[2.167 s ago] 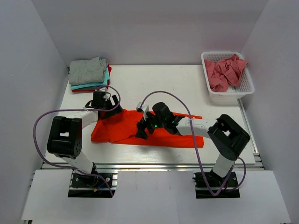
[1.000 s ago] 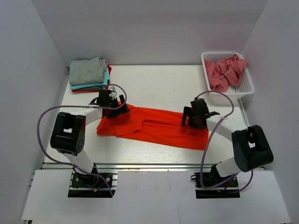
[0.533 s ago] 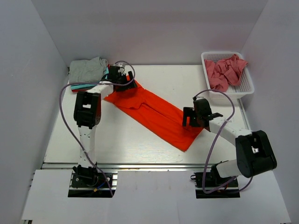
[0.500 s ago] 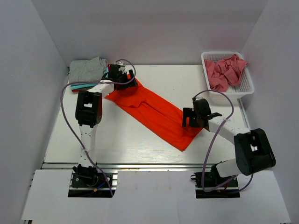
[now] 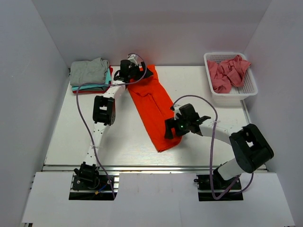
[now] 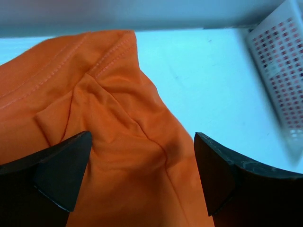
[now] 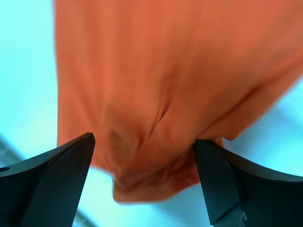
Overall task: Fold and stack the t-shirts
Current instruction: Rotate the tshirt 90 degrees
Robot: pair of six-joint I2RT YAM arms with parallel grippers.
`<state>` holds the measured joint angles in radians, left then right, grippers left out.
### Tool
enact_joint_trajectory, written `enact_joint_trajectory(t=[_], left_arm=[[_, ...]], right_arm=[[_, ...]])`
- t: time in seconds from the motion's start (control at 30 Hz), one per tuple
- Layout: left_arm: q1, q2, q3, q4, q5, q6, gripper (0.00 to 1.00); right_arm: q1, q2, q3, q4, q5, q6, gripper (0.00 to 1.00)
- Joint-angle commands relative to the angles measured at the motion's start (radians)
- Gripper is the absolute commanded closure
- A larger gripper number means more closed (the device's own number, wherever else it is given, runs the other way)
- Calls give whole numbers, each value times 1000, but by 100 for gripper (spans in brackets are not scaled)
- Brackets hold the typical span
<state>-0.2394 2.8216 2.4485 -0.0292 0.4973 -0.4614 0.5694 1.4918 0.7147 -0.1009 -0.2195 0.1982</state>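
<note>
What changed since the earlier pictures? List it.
The orange t-shirt swung from crosswise to lengthwise. The left gripper went to the far edge beside the folded stack; the right gripper moved inward to the shirt's near end. Both stand open. Stack and basket stayed.

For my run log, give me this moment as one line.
orange-red t-shirt: long folded strip | left gripper: open over far end | right gripper: open over near end | folded stack: far-left corner
</note>
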Motion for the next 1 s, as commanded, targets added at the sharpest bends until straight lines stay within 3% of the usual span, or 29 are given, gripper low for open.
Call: enact_joint_trajectory(t=[0.0, 0.27, 0.5, 0.77, 0.97], left_arm=[[-55, 81, 52, 47, -5, -134, 0], [-106, 102, 52, 109, -114, -175, 0], [-106, 38, 37, 124, -137, -159, 0], [-106, -218, -22, 69, -180, -40, 0], [-115, -393, -14, -27, -229, 90, 0]], right_arm=[[110, 27, 8, -112, -226, 3, 10], [270, -110, 49, -327, -187, -48, 10], [276, -201, 29, -284, -117, 6, 10], [270, -315, 16, -192, -17, 55, 10], [268, -277, -11, -184, 71, 148, 10]])
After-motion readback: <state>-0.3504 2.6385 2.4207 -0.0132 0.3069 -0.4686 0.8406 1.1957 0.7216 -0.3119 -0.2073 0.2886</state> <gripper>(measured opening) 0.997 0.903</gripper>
